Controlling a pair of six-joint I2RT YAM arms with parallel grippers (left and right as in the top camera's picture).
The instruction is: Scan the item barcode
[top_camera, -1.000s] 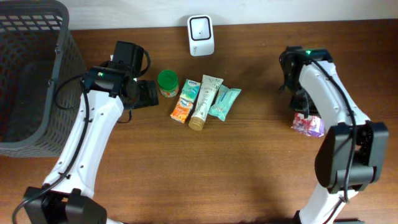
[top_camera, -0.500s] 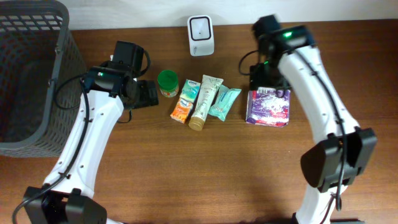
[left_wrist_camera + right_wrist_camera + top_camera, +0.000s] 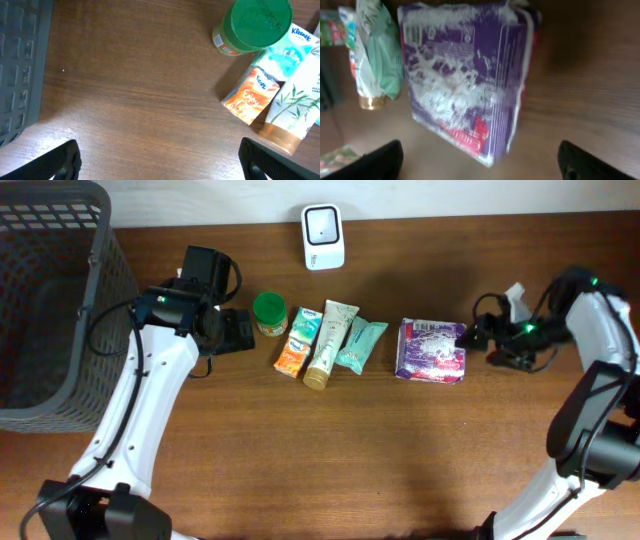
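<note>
**purple pack lies free in front of the wide-open right gripper**

the wooden table point(image 3: 300, 460) carries a dark basket point(image 3: 98, 270) at its left side, and the two arms reach in from both sides. the purple pack point(image 3: 432, 350), which i take for the item to be scanned, lies flat on the table right of the middle. it is just beside a green pouch point(image 3: 360, 345) and well apart from the white scanner point(image 3: 323, 223) at the far edge.

the right gripper point(image 3: 476, 336) is just beside the pack's right edge, its fingers spread wide and holding nothing. in the right wrist view the pack lies ahead of the fingers. its long axis runs away from the gripper, a little tilted, and neither finger presses on it. so the right arm is clearly the nearer one.

the left gripper point(image 3: 159, 150) is also spread and empty, over bare wood near a green-lidded jar point(image 3: 255, 22).

a pale printed patch shows on the pack's top face, but i cannot tell if it is the barcode. i judge that the next move must carry the pack toward the scanner, which stands farther away and to its left.
</note>
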